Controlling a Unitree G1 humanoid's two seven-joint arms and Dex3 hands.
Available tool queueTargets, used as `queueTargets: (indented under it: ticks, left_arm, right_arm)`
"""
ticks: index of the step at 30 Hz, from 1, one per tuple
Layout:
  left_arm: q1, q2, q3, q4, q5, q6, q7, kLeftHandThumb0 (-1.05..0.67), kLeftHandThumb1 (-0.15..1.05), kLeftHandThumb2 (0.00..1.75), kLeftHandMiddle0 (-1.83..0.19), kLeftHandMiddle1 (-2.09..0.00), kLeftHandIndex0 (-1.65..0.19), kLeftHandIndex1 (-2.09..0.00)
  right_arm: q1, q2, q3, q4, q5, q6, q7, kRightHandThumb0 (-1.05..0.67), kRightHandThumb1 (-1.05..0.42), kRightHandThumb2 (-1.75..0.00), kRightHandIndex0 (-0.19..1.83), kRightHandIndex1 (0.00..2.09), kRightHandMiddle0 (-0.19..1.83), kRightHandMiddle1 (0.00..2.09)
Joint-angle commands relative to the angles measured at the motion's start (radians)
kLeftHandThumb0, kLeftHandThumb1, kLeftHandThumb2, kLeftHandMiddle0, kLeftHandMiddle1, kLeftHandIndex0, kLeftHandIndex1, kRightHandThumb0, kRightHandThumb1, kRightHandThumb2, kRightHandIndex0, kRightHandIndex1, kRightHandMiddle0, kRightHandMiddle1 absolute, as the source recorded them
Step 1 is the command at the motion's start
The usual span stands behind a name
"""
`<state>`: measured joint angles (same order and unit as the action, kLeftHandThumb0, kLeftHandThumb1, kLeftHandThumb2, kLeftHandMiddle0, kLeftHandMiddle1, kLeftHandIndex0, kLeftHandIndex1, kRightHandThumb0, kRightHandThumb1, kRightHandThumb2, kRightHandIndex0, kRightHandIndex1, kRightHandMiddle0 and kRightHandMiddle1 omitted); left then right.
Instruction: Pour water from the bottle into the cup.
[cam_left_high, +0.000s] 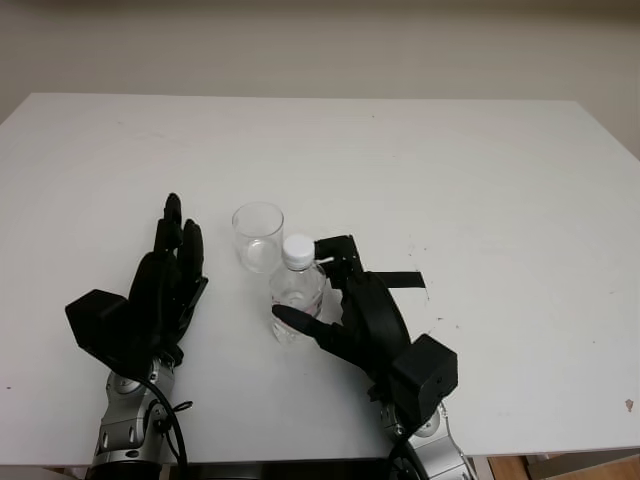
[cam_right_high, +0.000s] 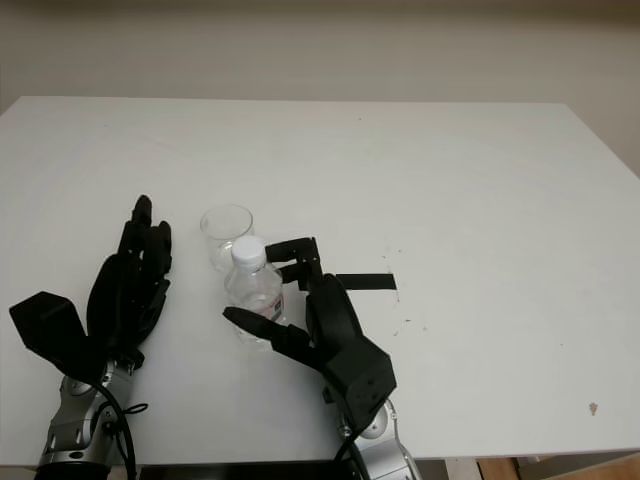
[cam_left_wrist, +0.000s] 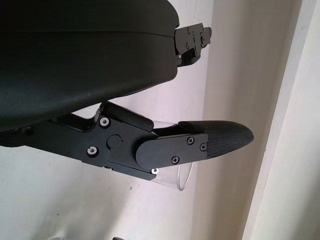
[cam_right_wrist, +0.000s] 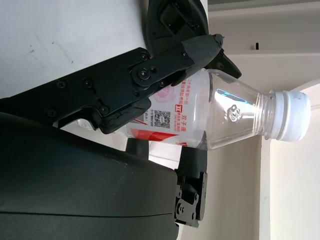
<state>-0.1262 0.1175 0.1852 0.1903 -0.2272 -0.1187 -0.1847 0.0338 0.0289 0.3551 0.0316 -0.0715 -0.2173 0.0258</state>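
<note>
So the right robot hand (cam_left_high: 318, 300) has its fingers wrapped around the bottle (cam_left_high: 296, 300), which stands upright on the white worktop (cam_left_high: 480, 180) with its white cap (cam_left_high: 297, 249) on. The empty cup (cam_left_high: 258, 236) sits just behind it. The left robot hand (cam_left_high: 165, 285) is open, beside the cup. No pouring yet: lifting and tipping are left.

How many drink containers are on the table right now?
2. An upright capped bottle stands near the table's front, with the right hand wrapped around it. A clear cup stands just behind it, beside the open left hand.
</note>
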Motion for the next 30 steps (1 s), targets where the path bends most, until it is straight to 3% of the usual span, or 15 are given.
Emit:
queueTargets:
  ticks: [1,2,6,9,10,14,16,22,30]
  left_arm:
    - [0.004,-0.003,-0.001,-0.014,0.003,-0.005,0.002,-0.76,1.05,0.53,0.18,-0.05,0.18,-0.05]
    - [0.003,-0.003,-0.001,-0.013,0.002,-0.005,0.001,-0.76,1.05,0.52,0.18,-0.05,0.18,-0.05]
    - [0.004,-0.001,-0.001,-0.015,0.0,-0.001,0.0,-0.76,1.05,0.53,0.18,-0.05,0.18,-0.05]
    - [0.004,0.0,-0.001,-0.013,0.001,-0.001,-0.001,-0.76,1.05,0.53,0.19,-0.05,0.19,-0.05]
    - [0.003,0.0,0.0,-0.011,0.001,-0.002,0.0,-0.76,1.05,0.53,0.19,-0.05,0.19,-0.05]
    - [0.003,0.004,0.001,-0.011,0.003,0.0,-0.001,-0.76,1.05,0.53,0.18,-0.05,0.19,-0.05]
    - [0.004,0.006,0.002,-0.012,0.0,0.001,-0.003,-0.76,1.05,0.53,0.18,-0.05,0.18,-0.05]
    - [0.004,0.01,0.007,-0.011,0.002,-0.003,-0.003,-0.76,1.05,0.52,0.17,-0.06,0.17,-0.06]
    - [0.003,0.02,0.011,-0.013,-0.003,0.002,-0.008,-0.75,1.05,0.51,0.17,-0.06,0.16,-0.06]
  right_arm:
    - [0.001,0.054,0.016,-0.001,0.013,-0.003,0.006,-0.61,-0.89,-0.05,-0.07,2.09,-0.18,2.09]
    - [0.001,0.052,0.017,-0.005,0.016,0.005,0.01,-0.6,-0.88,-0.05,-0.01,2.09,-0.15,2.09]
    - [-0.002,0.036,0.027,-0.018,-0.014,0.024,0.008,-0.61,-0.91,-0.06,0.52,2.09,0.27,2.09]
    - [0.0,0.035,0.032,-0.032,-0.029,0.051,0.005,-0.59,-1.0,-0.08,1.07,2.09,0.63,2.09]
    - [0.001,0.034,0.034,-0.036,-0.038,0.056,0.001,-0.58,-1.02,-0.08,1.15,2.09,0.69,2.09]
    - [0.003,0.03,0.039,-0.042,-0.046,0.056,0.002,-0.52,-1.05,-0.37,1.44,2.09,0.96,2.09]
    - [0.007,0.035,0.038,-0.051,-0.029,0.074,0.009,-0.51,-1.05,-0.49,1.67,2.09,1.28,2.09]
    - [0.01,0.052,0.04,-0.065,-0.018,0.109,-0.015,-0.48,-1.05,-0.56,1.83,2.09,1.6,2.09]
    - [-0.001,0.067,0.045,-0.032,-0.005,0.072,-0.058,-0.46,-1.05,-0.56,1.83,2.09,1.73,2.09]
